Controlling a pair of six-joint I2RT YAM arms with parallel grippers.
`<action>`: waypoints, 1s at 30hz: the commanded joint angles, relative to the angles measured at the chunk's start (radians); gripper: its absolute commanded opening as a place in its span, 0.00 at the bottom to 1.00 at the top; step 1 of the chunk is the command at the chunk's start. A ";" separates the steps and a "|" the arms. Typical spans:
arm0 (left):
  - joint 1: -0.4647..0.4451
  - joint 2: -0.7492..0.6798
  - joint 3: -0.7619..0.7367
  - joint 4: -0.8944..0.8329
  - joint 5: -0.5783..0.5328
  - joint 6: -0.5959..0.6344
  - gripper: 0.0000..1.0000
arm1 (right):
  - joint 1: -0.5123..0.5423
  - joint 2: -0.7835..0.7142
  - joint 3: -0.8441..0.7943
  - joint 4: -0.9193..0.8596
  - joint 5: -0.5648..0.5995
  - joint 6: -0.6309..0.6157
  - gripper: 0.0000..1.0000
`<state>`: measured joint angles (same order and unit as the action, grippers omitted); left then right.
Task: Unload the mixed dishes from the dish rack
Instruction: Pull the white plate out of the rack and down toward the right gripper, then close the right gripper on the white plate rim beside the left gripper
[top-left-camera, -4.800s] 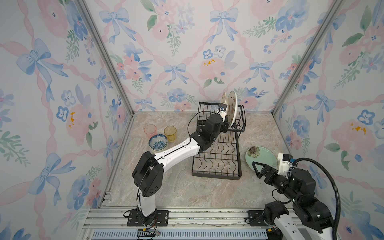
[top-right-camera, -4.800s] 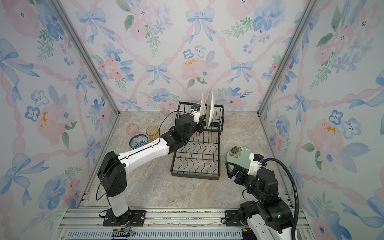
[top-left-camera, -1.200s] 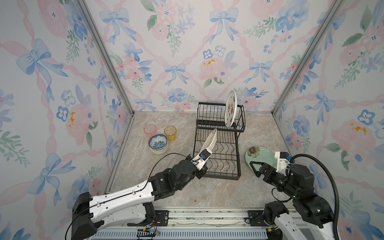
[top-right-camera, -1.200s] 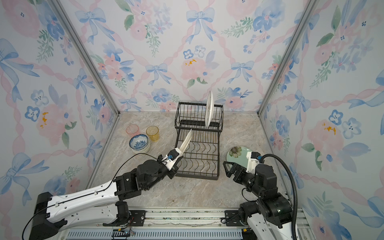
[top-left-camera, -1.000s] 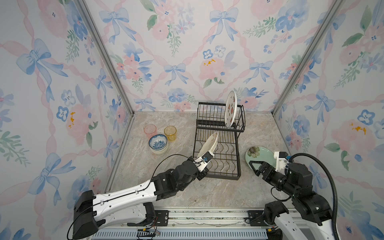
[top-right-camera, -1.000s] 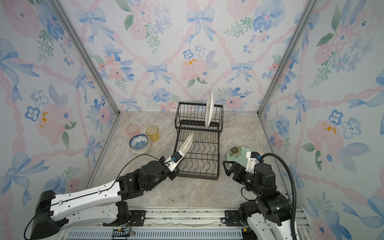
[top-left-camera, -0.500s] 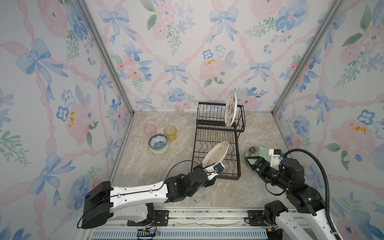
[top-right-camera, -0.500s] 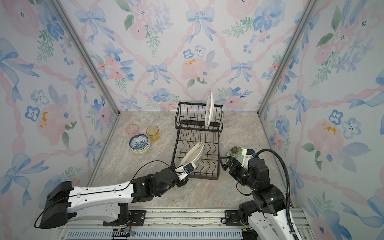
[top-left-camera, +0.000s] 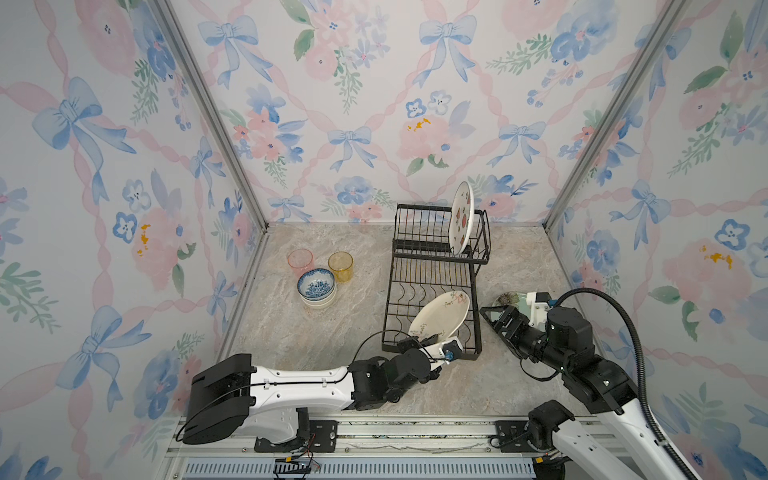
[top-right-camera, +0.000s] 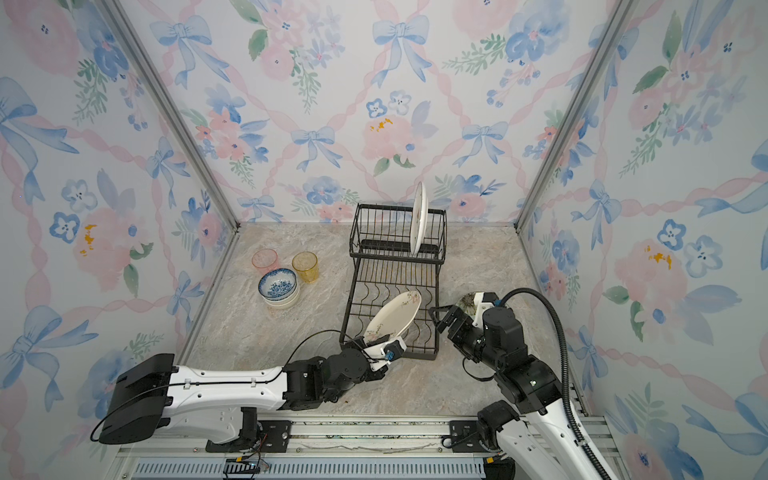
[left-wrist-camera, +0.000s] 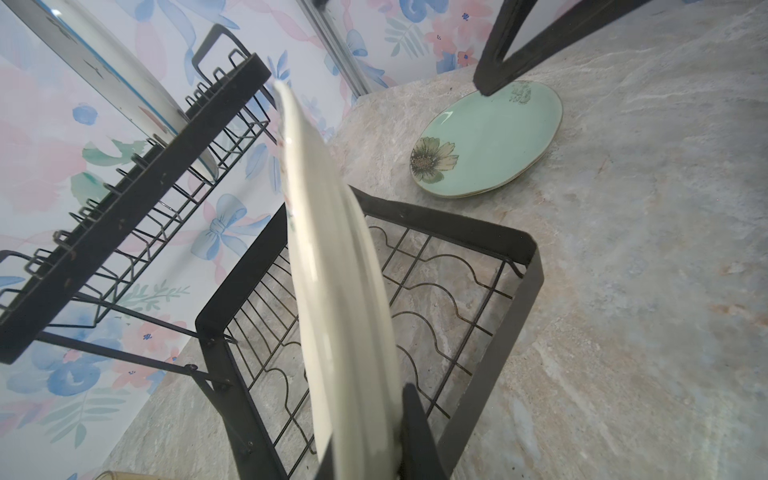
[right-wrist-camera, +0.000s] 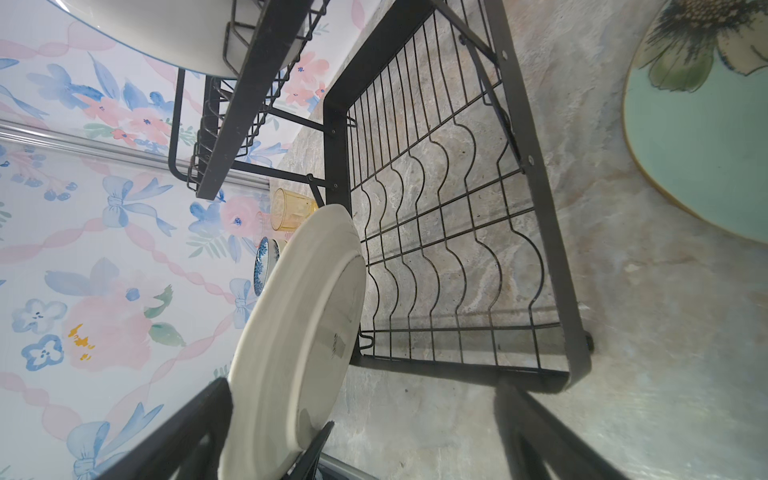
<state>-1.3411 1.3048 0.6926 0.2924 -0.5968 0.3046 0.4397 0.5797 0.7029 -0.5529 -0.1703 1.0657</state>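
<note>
My left gripper (top-left-camera: 432, 347) is shut on the lower rim of a cream plate (top-left-camera: 440, 318), seen edge-on in the left wrist view (left-wrist-camera: 332, 270). The plate hangs tilted over the front of the dish rack's (top-left-camera: 432, 270) lower tray. A second cream plate (top-left-camera: 461, 218) with red prints stands upright in the upper shelf. My right gripper (top-left-camera: 490, 318) is open just right of the rack, close to the held plate (right-wrist-camera: 299, 332) with nothing in it. Behind it on the counter lies the mint-green flower plate (left-wrist-camera: 490, 141), half hidden in both top views.
Left of the rack stand a pink tumbler (top-left-camera: 300, 261), an amber tumbler (top-left-camera: 340, 266) and a blue-patterned bowl (top-left-camera: 316, 284) stacked on cream bowls. Floral walls close in on three sides. The rail runs along the front edge.
The left arm has brought the cream plate forward and down from the upper shelf and tipped it flatter over the rack's front right. The right gripper has moved left toward the rack, still open.
</note>
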 joint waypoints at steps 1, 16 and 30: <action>-0.016 0.013 0.052 0.163 -0.047 0.053 0.00 | 0.023 0.007 0.019 0.040 0.022 0.050 1.00; -0.053 0.150 0.131 0.211 -0.106 0.151 0.00 | 0.079 0.040 0.002 0.075 0.036 0.109 0.98; -0.064 0.178 0.145 0.236 -0.101 0.182 0.00 | 0.088 0.065 -0.022 0.145 0.006 0.135 0.77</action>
<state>-1.4006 1.4990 0.7902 0.4046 -0.6735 0.4721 0.5137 0.6376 0.6987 -0.4496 -0.1497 1.1931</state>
